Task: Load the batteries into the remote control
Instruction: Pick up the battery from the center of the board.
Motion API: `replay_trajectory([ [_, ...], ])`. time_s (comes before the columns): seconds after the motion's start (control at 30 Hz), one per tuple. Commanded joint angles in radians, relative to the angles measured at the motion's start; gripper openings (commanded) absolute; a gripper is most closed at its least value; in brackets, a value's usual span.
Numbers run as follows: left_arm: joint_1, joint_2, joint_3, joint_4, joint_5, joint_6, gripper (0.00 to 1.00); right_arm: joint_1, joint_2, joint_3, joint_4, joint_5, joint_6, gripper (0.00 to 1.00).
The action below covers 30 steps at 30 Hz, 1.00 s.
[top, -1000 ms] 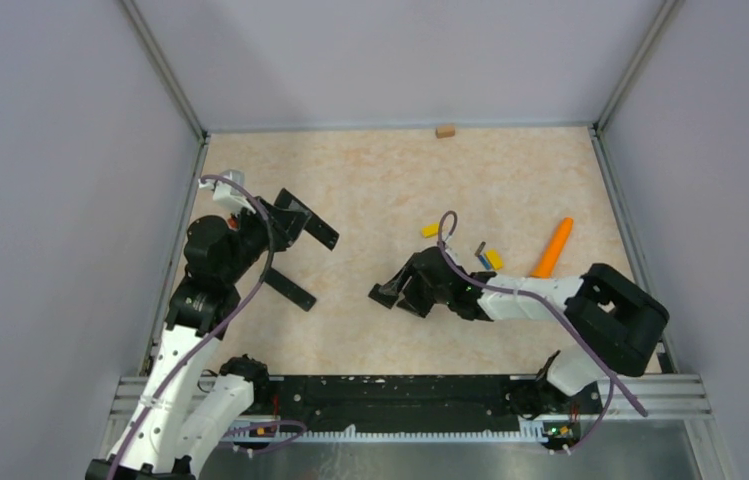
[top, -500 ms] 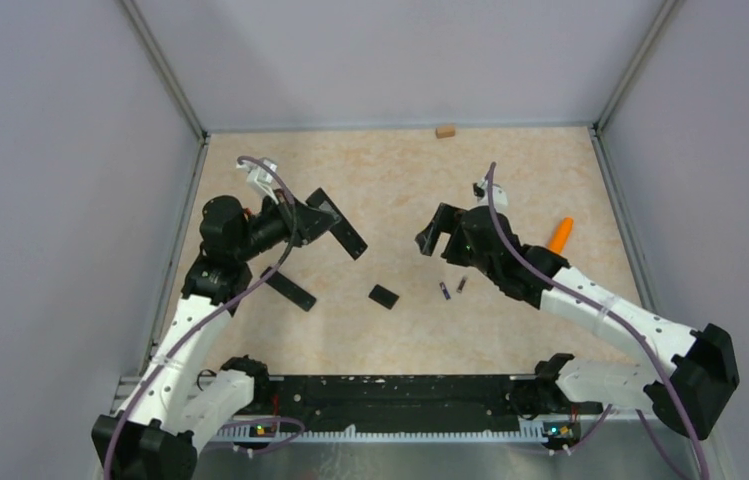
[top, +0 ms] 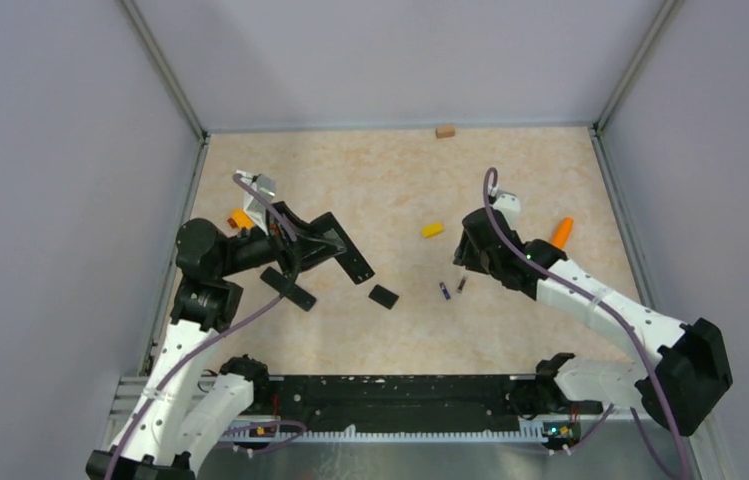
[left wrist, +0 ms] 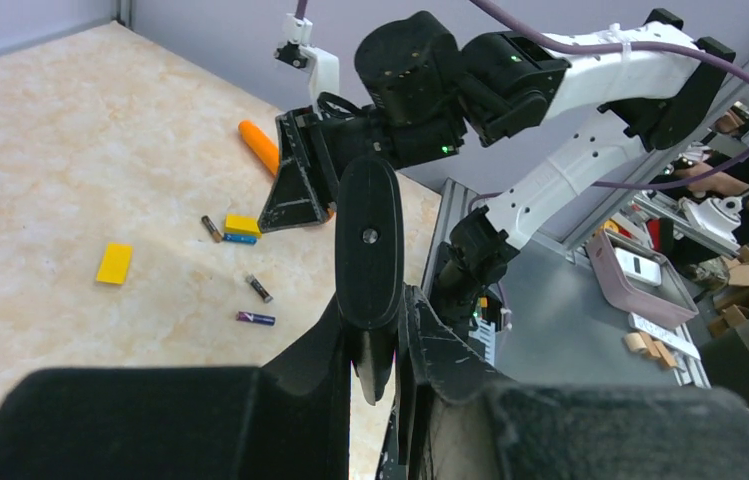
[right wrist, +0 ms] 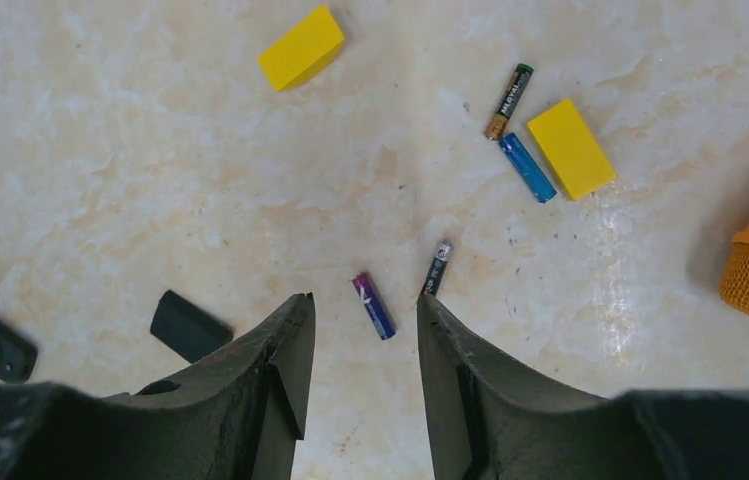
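Note:
My left gripper (top: 307, 242) is shut on a black remote control (top: 347, 252), held above the table; in the left wrist view the remote control (left wrist: 370, 235) stands up between the fingers (left wrist: 430, 345). Two batteries lie side by side mid-table, a purple one (top: 443, 291) and a dark one (top: 462, 285). My right gripper (top: 463, 257) hovers just behind them, open and holding nothing. In the right wrist view the right gripper (right wrist: 362, 300) frames the purple battery (right wrist: 373, 305), with the dark battery (right wrist: 437, 268) by the right fingertip. Further off lie a blue battery (right wrist: 527, 167) and a black-and-gold one (right wrist: 507, 100).
A small black cover (top: 383, 296) lies left of the batteries. A second black remote (top: 287, 288) lies under the left arm. Yellow blocks (right wrist: 300, 47) (right wrist: 570, 148), an orange cone (top: 561, 232) and a tan block (top: 444, 130) are scattered toward the back.
My right arm swung from mid-table to the right rear, uncovering the black cover and two batteries, and its jaws have narrowed. My left arm carried the remote control rightward and higher.

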Motion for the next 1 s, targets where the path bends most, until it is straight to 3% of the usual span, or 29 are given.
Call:
replay_trajectory([
  [0.0,-0.002,0.010,0.057,-0.065,0.000,0.057,0.00,-0.039,0.054,-0.026,0.047,0.002,0.074,0.44],
  [0.17,-0.002,0.013,0.049,-0.085,-0.069,0.027,0.00,-0.052,0.124,-0.055,0.034,0.024,0.152,0.42],
  [0.33,-0.002,0.028,0.011,0.005,-0.130,-0.009,0.00,-0.067,0.175,-0.124,0.075,-0.016,0.158,0.41],
  [0.67,-0.002,0.082,0.006,0.044,-0.063,-0.007,0.00,-0.073,0.219,-0.185,0.218,-0.050,0.144,0.35],
  [0.77,-0.002,0.076,-0.001,0.045,-0.075,-0.002,0.00,-0.073,0.245,-0.150,0.165,0.001,0.158,0.42],
  [0.97,-0.001,0.081,0.013,0.005,-0.104,0.031,0.00,-0.073,0.301,-0.103,0.108,0.047,0.169,0.40],
])
